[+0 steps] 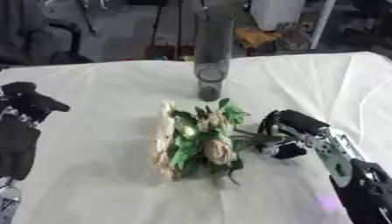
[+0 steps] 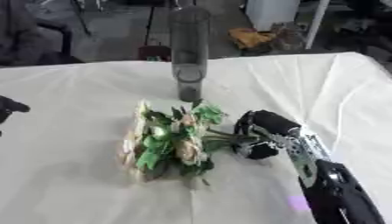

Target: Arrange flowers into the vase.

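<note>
At the left edge of the frame the left hand (image 1: 29,104) hangs idle over the white tabletop (image 1: 92,183), its fingers wide open and holding nothing. Move toward the centre and there's the bunch of flowers (image 1: 201,139), lying flat on its side, cream blooms and green leaves fanned toward the lower left, the stems running off to the right. Straight above it, in the upper middle of the frame, stands the vase (image 1: 212,57), tall, dark and upright, a little apart from the bouquet. On the right, the right hand (image 1: 285,136) has its fingers wrapped round the stem end. To my eye the pickup is the step in hand, and doing it well means lifting by the stems, swinging the bunch upright so the blooms sit on top, then bringing the stem ends over that wide mouth before lowering, without knocking the vase over.
</note>
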Controlling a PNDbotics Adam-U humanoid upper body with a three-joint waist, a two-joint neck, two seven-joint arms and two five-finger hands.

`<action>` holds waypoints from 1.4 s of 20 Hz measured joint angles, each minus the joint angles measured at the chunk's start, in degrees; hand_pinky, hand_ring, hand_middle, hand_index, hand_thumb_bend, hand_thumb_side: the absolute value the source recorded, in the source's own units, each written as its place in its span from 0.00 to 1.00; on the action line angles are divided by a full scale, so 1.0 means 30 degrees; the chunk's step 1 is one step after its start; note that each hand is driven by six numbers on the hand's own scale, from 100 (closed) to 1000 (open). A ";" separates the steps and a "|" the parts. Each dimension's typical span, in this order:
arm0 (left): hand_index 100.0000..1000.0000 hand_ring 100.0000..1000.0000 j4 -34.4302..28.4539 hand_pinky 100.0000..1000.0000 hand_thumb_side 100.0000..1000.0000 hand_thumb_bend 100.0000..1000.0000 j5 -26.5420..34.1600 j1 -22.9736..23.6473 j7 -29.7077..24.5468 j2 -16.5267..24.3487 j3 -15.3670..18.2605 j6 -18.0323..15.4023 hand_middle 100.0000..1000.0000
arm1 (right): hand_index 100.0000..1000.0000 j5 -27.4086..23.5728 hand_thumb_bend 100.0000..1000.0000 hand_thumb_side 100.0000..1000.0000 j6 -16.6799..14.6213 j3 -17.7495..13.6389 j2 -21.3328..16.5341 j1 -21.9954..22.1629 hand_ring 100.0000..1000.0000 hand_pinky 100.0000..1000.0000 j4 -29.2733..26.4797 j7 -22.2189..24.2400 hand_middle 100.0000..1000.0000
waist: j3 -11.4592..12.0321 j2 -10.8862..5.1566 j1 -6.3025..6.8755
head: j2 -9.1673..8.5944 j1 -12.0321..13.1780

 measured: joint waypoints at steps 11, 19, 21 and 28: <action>0.66 0.49 0.0000 0.57 0.68 0.72 -0.0032 0.0001 0.0004 -0.0004 0.0000 0.0004 0.39 | 0.40 0.0356 0.15 0.38 0.0551 -0.0016 -0.0008 0.0174 0.29 0.09 0.0065 -0.1005 0.18 | -0.0069 0.0041 0.0042 | 0.0017 -0.0056; 0.66 0.49 0.0000 0.57 0.68 0.72 -0.0036 0.0001 0.0001 -0.0144 -0.0001 0.0021 0.39 | 0.37 0.0359 0.02 0.30 0.1184 -0.0328 -0.0092 0.0197 0.23 0.00 0.0383 -0.2025 0.13 | -0.0071 0.0046 0.0042 | 0.0019 -0.0065; 0.66 0.49 0.0000 0.57 0.68 0.72 -0.0037 0.0001 -0.0002 -0.0144 -0.0001 0.0027 0.39 | 0.37 0.0072 0.00 0.32 0.1455 -0.0456 -0.0094 0.0272 0.22 0.00 0.0505 -0.2293 0.12 | -0.0074 0.0048 0.0042 | 0.0019 -0.0065; 0.66 0.49 0.0000 0.57 0.69 0.72 -0.0038 0.0001 0.0008 -0.0145 -0.0001 0.0078 0.39 | 0.36 -0.1765 0.00 0.46 0.2853 -0.1076 -0.0098 0.0373 0.14 0.00 0.0727 -0.3698 0.07 | -0.0086 0.0048 0.0040 | 0.0019 -0.0065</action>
